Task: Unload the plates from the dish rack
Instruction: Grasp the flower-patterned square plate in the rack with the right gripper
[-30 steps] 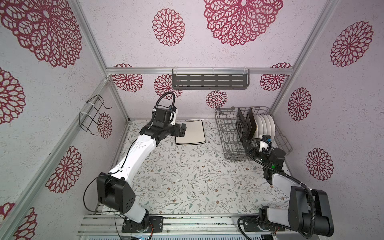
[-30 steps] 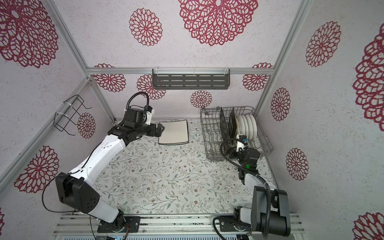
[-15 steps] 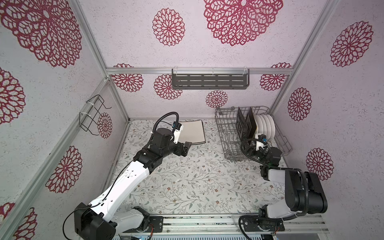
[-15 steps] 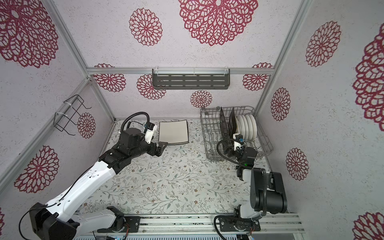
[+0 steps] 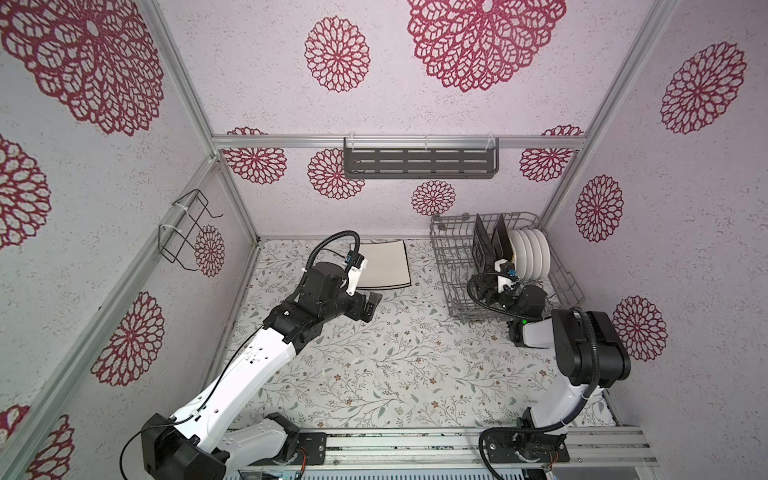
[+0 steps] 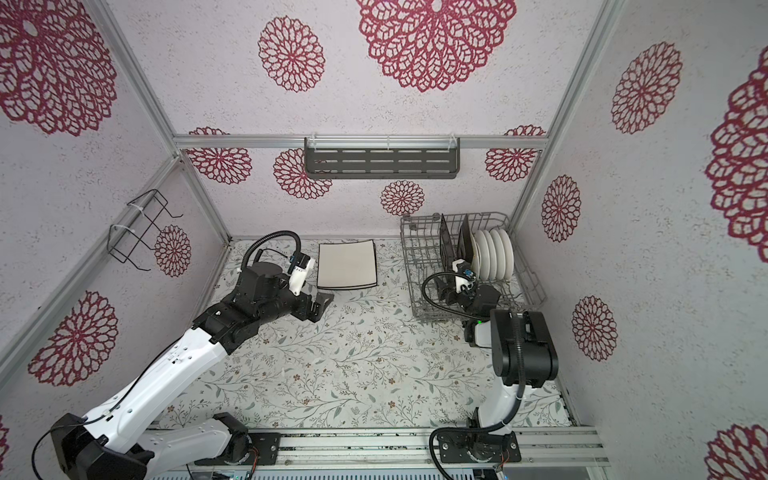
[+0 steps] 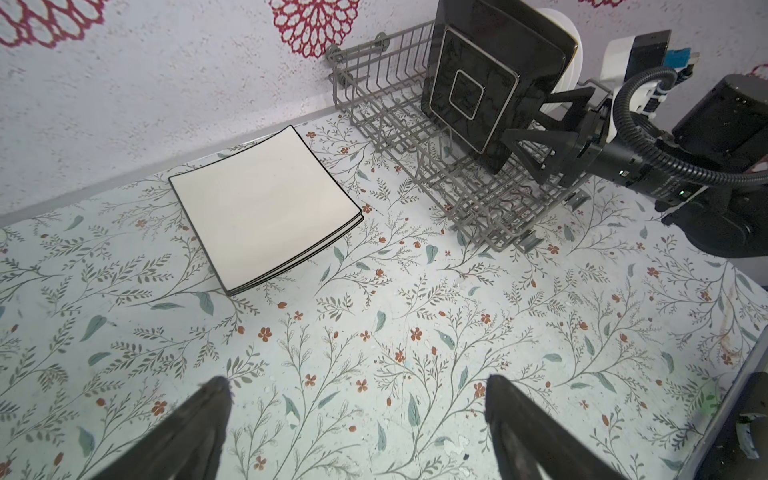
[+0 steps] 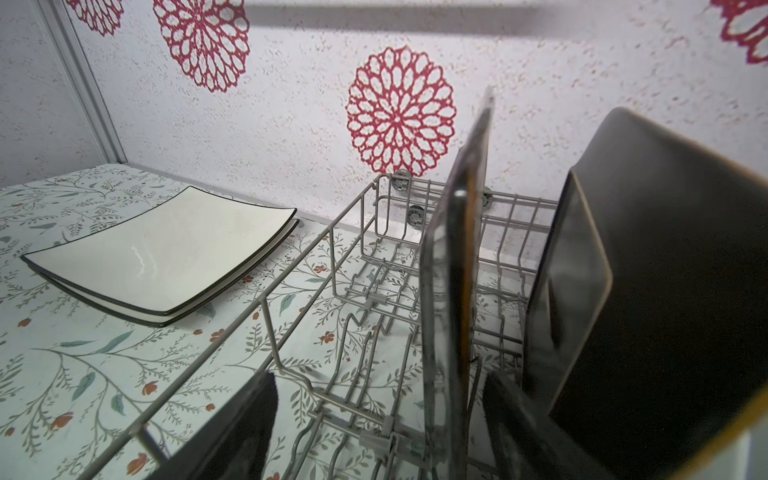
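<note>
Plates partly out: two cream plates [image 5: 386, 266] lie stacked flat on the surface [image 5: 395, 353], beside the dish rack [image 5: 442, 270].
Two black square plates [image 5: 482, 249] and a row of round white plates [image 5: 534, 253] stand upright in the rack. Right gripper [image 8: 378, 374] straddles the black plate nearest the cream stack, jaws spread either side. Left gripper [image 7: 353, 386] hovers spread wide above the surface.

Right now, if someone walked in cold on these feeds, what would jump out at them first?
Two black square plates stand upright in the dish rack at the back right, with the right gripper open astride the edge of one. Beside them, toward the right wall, stands a row of round white plates. Two cream plates lie stacked on the table by the back wall, near the open left gripper.
</note>
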`<state>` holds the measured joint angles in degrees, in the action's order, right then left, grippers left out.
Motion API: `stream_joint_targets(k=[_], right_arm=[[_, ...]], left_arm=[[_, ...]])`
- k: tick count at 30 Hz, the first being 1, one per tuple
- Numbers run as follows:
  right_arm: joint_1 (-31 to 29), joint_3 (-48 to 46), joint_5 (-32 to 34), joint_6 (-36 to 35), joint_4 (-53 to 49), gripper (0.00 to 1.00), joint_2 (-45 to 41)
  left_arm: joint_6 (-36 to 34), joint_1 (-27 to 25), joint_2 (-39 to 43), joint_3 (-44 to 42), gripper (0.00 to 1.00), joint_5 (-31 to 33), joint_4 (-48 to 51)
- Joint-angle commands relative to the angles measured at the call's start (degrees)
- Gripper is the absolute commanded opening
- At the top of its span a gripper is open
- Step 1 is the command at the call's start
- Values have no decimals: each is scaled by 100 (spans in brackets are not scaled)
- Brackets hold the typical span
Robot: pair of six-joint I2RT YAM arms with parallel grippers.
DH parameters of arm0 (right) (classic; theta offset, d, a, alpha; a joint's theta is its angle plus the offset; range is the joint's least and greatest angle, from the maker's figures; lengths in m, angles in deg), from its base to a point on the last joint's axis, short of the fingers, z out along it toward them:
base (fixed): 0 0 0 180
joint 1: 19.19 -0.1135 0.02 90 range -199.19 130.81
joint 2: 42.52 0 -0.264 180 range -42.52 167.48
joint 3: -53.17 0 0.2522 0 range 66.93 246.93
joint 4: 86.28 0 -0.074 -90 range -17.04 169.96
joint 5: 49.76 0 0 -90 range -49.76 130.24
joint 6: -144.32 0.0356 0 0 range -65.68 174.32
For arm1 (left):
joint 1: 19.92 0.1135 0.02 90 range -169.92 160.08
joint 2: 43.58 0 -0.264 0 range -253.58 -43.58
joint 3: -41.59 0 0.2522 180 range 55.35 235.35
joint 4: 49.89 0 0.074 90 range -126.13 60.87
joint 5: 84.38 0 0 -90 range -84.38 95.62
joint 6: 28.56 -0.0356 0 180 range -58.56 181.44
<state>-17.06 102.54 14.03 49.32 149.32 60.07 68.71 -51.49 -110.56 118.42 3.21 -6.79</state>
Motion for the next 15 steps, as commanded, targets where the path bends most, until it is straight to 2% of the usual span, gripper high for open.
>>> stream_joint_targets(k=[1, 15], right_arm=[[-80, 210, 184, -51, 386, 79, 108], [-238, 856, 699, 119, -1, 70, 564]], left_arm=[[-113, -76, 124, 153, 97, 143, 225], [225, -283, 324, -121, 97, -51, 130]])
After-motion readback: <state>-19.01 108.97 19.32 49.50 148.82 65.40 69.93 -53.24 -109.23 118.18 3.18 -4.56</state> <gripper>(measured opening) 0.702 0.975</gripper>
